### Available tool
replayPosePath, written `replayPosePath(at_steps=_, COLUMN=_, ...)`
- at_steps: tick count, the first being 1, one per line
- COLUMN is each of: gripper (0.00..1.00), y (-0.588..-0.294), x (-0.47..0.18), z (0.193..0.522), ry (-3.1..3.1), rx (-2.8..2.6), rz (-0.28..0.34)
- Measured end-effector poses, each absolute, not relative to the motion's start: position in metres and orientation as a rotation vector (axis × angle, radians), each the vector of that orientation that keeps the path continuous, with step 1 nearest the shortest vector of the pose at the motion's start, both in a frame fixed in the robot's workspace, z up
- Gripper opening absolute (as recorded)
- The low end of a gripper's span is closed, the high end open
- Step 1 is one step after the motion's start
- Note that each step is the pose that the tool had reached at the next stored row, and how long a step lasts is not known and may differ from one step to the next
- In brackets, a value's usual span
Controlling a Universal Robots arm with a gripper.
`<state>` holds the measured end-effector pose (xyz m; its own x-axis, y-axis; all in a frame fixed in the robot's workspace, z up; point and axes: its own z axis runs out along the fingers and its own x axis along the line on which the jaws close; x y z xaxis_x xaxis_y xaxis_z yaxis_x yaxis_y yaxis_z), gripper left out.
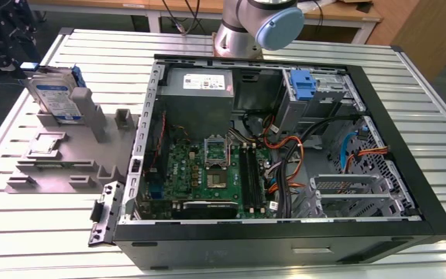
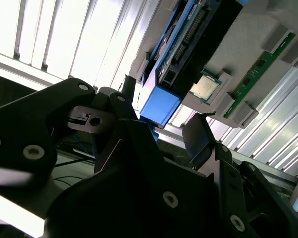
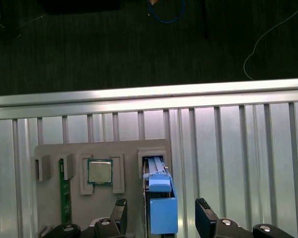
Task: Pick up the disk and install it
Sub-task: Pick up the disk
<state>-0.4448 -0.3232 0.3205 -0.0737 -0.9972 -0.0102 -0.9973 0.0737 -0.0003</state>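
Slatted aluminium tabletop (image 1: 432,116), dark floor (image 3: 139,44) beyond its edge in the first wrist view. Open computer case (image 1: 409,192) lies flat on the slats, side off, interior up. Inside it:
- green motherboard (image 1: 207,171) near the middle
- grey power supply box (image 1: 200,84) at the far end
- blue bracket (image 1: 304,87) on the metal cage in the far corner, toward the exterior view's right

Arm base (image 1: 246,23) stands on the tabletop just behind the case.

Grey holder (image 1: 76,154) sits beside the case on the exterior view's left. Disk (image 1: 56,99) stands on edge in a slot at the holder's far end, label face showing, blue rails along its sides. Still seated, not lifted.

First wrist view looks down the disk's edge. Same holder also carries a processor chip (image 3: 99,172) in a square pocket and a green memory stick (image 3: 65,191) in a narrow slot beside it.

Hand (image 3: 161,204) is over the disk's blue end. Its two black fingers (image 3: 120,206) are spread apart, one on either side of the disk, with a visible gap at each side. No contact seen. Second wrist view shows the same: disk's blue end cap between the two fingertips, holder and chip behind.
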Motion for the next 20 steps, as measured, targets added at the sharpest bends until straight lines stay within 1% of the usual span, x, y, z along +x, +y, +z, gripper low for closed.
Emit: replayPosePath(at_steps=20, gripper=0.65, y=-0.3232, x=-0.4449, z=0.3205, ry=2.284, rx=-2.146, rz=0.011)
